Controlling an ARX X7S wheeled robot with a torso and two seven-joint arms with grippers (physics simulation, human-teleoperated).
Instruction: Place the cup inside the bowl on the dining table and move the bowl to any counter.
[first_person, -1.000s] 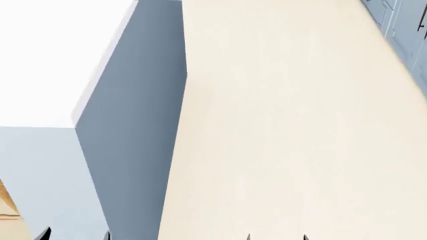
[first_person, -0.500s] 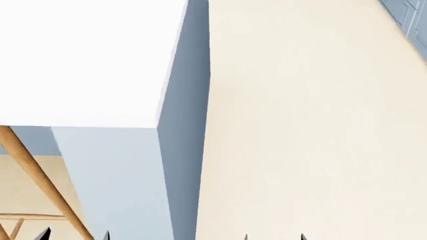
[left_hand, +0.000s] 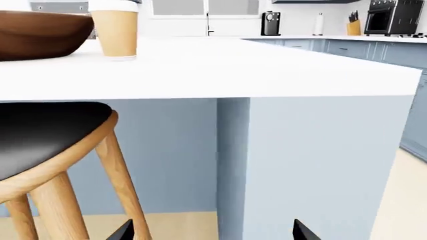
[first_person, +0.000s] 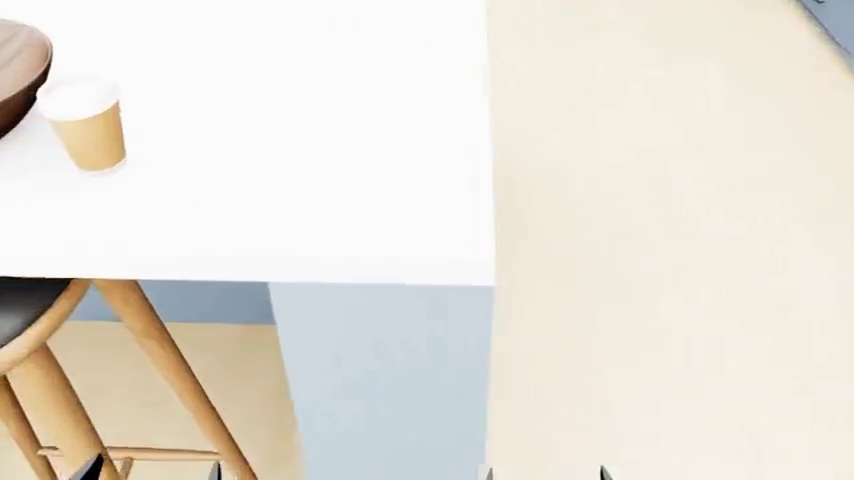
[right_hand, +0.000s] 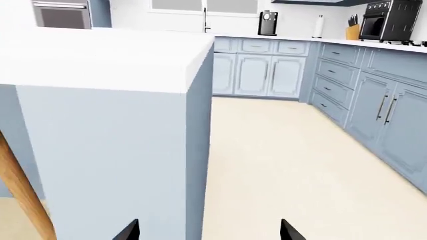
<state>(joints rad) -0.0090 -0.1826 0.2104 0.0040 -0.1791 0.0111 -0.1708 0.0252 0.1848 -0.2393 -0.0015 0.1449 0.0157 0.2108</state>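
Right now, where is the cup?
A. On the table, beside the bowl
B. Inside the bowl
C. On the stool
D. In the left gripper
A: the cup stands upright on the table, beside the bowl, not inside it.

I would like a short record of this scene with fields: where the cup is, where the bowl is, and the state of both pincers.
cup: upright, lid on, on the dining table, beside the bowl, not in it
bowl: on the same table, only partly in view
stool: under the table edge
left pincer: open, empty, below table height
right pincer: open, empty
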